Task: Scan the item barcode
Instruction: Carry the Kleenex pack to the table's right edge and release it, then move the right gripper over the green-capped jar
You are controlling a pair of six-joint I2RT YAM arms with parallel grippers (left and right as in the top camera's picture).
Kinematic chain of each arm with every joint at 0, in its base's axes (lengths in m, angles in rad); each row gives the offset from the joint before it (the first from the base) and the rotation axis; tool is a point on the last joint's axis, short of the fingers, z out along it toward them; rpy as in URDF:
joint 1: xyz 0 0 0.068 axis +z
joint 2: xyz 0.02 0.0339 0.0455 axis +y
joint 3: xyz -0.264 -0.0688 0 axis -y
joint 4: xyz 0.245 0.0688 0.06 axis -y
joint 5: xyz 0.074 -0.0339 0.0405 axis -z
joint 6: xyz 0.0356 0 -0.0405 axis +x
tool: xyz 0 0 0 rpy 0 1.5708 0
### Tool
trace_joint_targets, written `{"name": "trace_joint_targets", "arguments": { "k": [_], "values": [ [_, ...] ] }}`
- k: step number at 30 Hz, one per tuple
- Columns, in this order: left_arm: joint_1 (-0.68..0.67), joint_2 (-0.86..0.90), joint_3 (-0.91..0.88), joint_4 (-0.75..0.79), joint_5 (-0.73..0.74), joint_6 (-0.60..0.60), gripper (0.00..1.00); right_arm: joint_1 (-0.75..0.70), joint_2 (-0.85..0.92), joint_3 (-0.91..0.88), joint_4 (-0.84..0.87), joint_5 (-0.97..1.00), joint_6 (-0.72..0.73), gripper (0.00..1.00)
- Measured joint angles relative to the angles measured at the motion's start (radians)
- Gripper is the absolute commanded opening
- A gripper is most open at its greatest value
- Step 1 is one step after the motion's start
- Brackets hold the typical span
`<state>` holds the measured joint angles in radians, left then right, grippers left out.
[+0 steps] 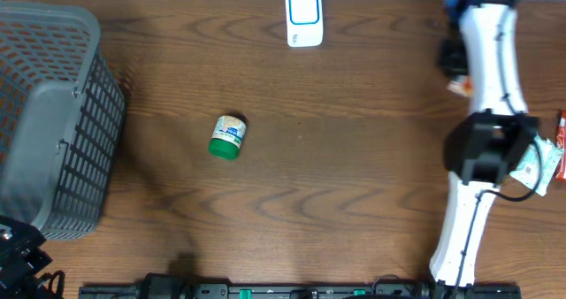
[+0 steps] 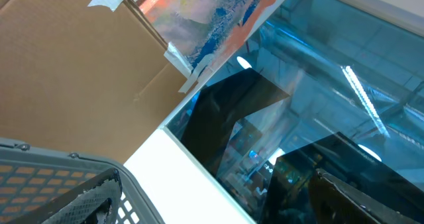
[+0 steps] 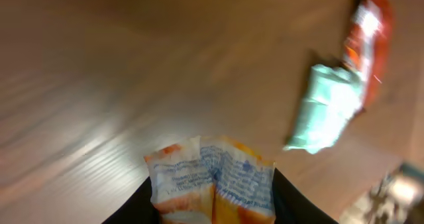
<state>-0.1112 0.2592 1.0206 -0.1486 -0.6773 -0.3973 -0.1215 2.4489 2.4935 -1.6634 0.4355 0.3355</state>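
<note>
My right gripper (image 3: 212, 207) is shut on a small orange and white packet (image 3: 211, 177) with blue print, its top sticking up between the dark fingers. From overhead this gripper (image 1: 477, 77) hangs over the table's right side with the packet (image 1: 529, 169) at its tip. The white scanner (image 1: 303, 17) with a blue-edged screen stands at the far middle edge, well left of the packet. My left gripper (image 2: 218, 214) is open and empty, pointing up and away from the table, and sits at the near left corner (image 1: 22, 264).
A grey mesh basket (image 1: 53, 113) fills the left side. A green-capped jar (image 1: 227, 137) lies on its side mid-table. A teal packet (image 3: 326, 109) and a red packet (image 3: 366, 26) lie near the right gripper. Another small item (image 1: 457, 87) lies beside the right arm.
</note>
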Motion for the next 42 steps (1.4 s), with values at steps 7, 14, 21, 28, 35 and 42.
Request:
{"name": "trace_joint_targets", "arguments": {
  "k": [7,14,21,28,35,42],
  "values": [
    [0.000,0.000,0.000,0.000,0.002,0.000,0.90,-0.291,0.000,-0.183,0.098,0.035,0.098,0.45],
    [0.000,0.000,0.000,0.000,0.002,0.000,0.90,-0.481,0.000,-0.250,0.125,-0.118,0.079,0.99],
    [0.000,0.000,0.000,0.001,0.002,0.000,0.90,-0.431,-0.003,-0.089,0.026,-0.292,0.044,0.99],
    [0.000,0.000,0.000,0.001,0.002,0.000,0.90,-0.150,-0.070,-0.039,-0.029,-0.373,0.059,0.99],
    [0.000,0.000,0.000,0.000,0.003,0.000,0.90,0.266,-0.078,-0.039,-0.006,-0.468,0.204,0.99],
    [0.000,0.000,0.000,0.001,0.002,0.000,0.90,0.625,-0.078,-0.040,0.129,-0.484,0.401,0.99]
  ]
}}
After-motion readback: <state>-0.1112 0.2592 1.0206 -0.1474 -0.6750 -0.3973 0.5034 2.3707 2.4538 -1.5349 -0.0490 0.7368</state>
